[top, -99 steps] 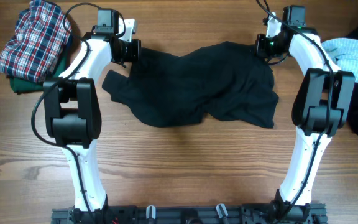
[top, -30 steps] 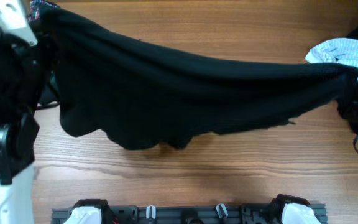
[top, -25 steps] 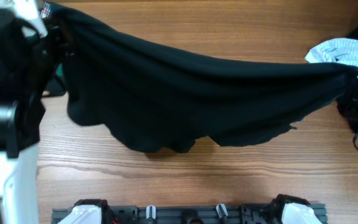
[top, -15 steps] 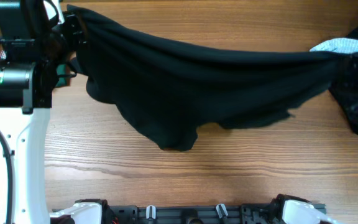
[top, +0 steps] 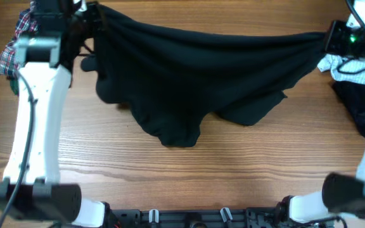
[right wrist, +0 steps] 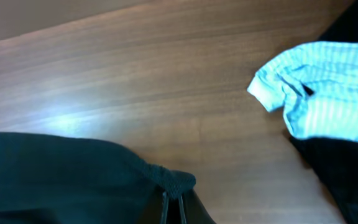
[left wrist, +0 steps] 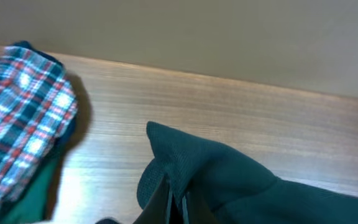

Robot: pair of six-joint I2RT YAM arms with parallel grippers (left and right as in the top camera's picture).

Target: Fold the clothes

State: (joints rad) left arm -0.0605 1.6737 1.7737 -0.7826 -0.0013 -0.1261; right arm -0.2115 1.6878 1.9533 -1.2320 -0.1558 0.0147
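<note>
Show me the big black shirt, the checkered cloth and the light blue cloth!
black shirt [top: 195,76]: overhead view, middle of the stretched fabric.
checkered cloth [left wrist: 23,124]: left wrist view, its top side.
light blue cloth [right wrist: 328,93]: right wrist view, its striped middle.

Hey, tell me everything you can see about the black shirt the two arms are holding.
The black T-shirt looks like soft, matte knit, with no print visible. It hangs stretched between the arms: the left gripper pinches one bunched end, the right gripper the other, both shut on cloth. Its top edge runs taut across the far side of the table, while the middle sags in loose folds. Whether the lowest fold touches the wood cannot be told.
</note>
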